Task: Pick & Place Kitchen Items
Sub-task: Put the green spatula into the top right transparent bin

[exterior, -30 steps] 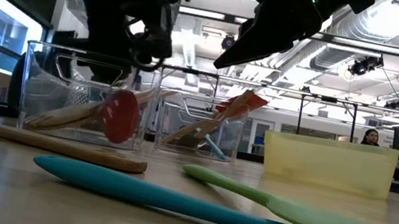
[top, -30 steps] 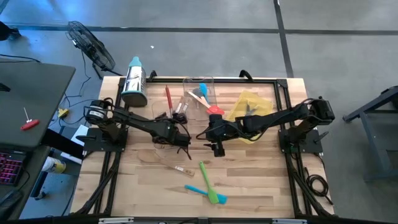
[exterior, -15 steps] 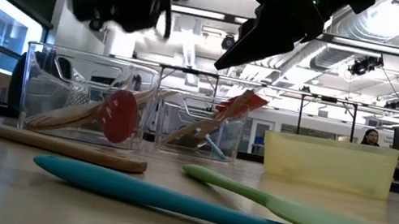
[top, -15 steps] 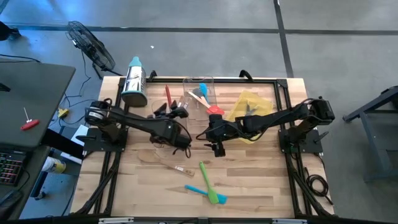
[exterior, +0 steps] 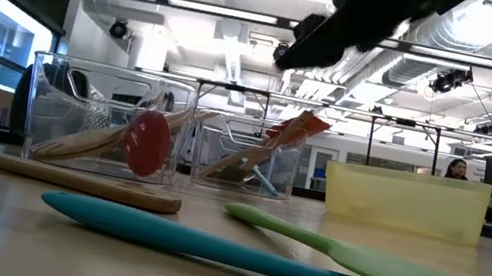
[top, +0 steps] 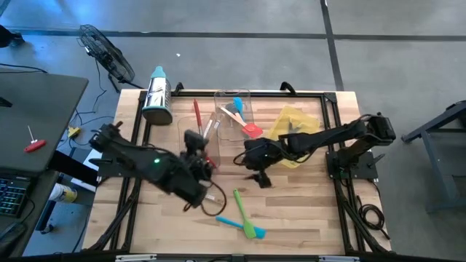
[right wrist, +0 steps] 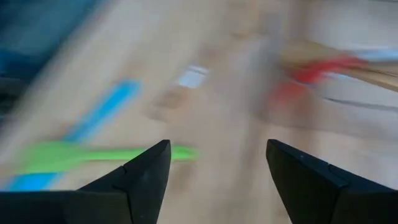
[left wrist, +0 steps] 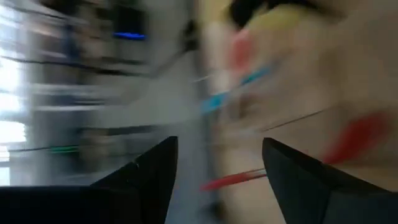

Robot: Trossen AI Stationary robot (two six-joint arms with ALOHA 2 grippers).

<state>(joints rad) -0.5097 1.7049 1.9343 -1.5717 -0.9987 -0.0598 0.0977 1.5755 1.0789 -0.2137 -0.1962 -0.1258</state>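
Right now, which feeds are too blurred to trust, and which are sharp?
Both wrist views smear with motion; only each gripper's own fingers stay crisp. High view: sharp, except the left arm. Low view: clear on the green spatula; dark arm blurred at top.

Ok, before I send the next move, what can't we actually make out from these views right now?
- Left wrist view: smeared by motion; only red and teal streaks show past the open left gripper.
- Right wrist view: also smeared; the green spatula is recognisable past the open right gripper, the rest is not.
- Low view: the left gripper is out of view, the right one cut off by the top edge.
- High view: the wooden spoon is partly hidden by the left arm.
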